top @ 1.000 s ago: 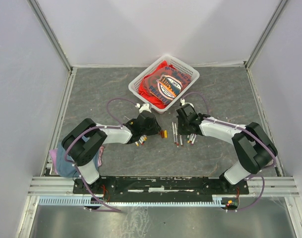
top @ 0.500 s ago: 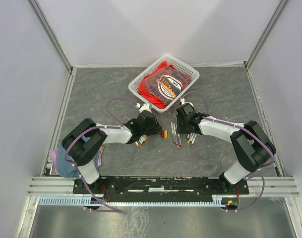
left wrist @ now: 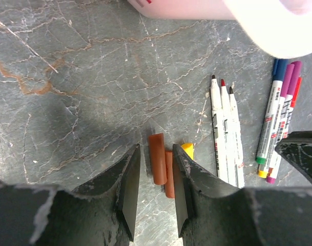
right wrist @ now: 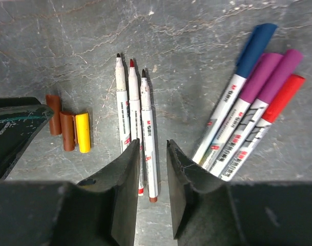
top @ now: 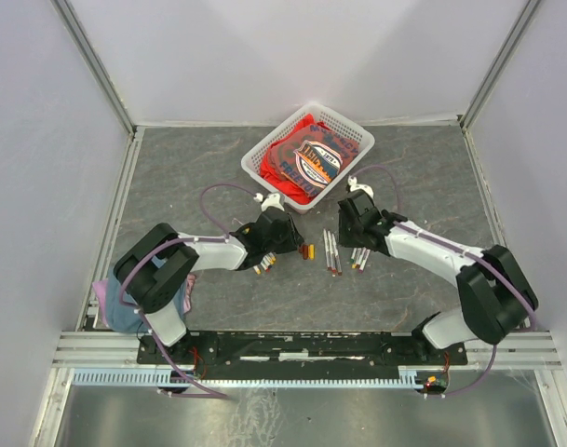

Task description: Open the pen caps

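Barely shifted, the left gripper (left wrist: 156,148) hangs part-open and empty over the loose pen caps (left wrist: 157,159), stubby glossy orange and yellow cylinders just left of the three uncapped pens (right wrist: 135,128). Over those pens the right gripper (right wrist: 152,143) has drawn back, jaws parted on nothing. Next, likely: clamp a capped pen (right wrist: 237,118) right of them by its slick white barrel and pull the cap straight off along the axis.

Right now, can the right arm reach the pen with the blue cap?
Probably yes. The right gripper hangs open close beside the blue-capped pen, which lies flat on the table with nothing on top of it. A purple-capped pen hugs its side, so pinching it alone could be fiddly.
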Motion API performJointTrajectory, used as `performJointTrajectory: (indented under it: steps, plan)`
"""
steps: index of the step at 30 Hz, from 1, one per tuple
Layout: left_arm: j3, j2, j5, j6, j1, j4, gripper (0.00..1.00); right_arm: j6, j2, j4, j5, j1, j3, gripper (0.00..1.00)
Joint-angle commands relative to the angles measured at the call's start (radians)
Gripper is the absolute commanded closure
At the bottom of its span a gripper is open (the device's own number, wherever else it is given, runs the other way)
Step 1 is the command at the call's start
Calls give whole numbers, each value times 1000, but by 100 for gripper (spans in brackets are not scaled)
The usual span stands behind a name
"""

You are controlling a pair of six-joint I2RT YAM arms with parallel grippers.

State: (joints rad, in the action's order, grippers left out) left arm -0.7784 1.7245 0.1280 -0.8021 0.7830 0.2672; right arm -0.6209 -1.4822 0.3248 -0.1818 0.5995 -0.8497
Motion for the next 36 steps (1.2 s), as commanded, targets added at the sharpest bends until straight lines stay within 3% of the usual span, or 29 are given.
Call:
performJointTrajectory:
  steps: [1, 10, 36]
  plan:
    - [8, -70, 16, 7, 7, 35, 62, -41, 87, 71, -106, -11, -17, 64]
    - [29, -113, 18, 11, 6, 48, 61, -97, 180, 146, -169, -99, 55, 60]
    - [50, -150, 1, 14, 15, 77, 61, -122, 70, 83, -113, -168, 115, 63]
